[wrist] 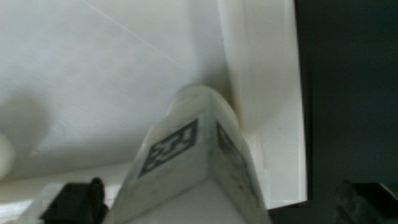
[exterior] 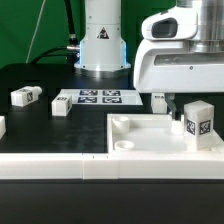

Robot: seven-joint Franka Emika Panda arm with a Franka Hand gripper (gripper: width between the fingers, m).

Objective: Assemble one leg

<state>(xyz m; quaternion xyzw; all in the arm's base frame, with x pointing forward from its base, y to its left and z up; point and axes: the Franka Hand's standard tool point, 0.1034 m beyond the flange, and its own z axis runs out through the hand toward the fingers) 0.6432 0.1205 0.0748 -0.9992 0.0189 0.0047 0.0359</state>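
Observation:
A leg (exterior: 197, 120), a small white block with a black-and-white tag, stands upright on the large flat white panel (exterior: 140, 135) near its corner at the exterior view's right. My gripper (exterior: 180, 102) hangs just above and behind it. In the wrist view the same leg (wrist: 187, 160) lies between my dark fingertips (wrist: 80, 200), with gaps on both sides. The gripper (wrist: 222, 205) is open and is not holding the leg. The panel's raised rim (wrist: 267, 80) runs beside the leg.
Two loose legs (exterior: 27, 96) (exterior: 62, 105) lie on the black table at the exterior view's left, and another sits at the left edge (exterior: 2, 125). The marker board (exterior: 98, 97) lies in front of the robot base (exterior: 102, 45). A long white bar (exterior: 90, 166) runs along the front.

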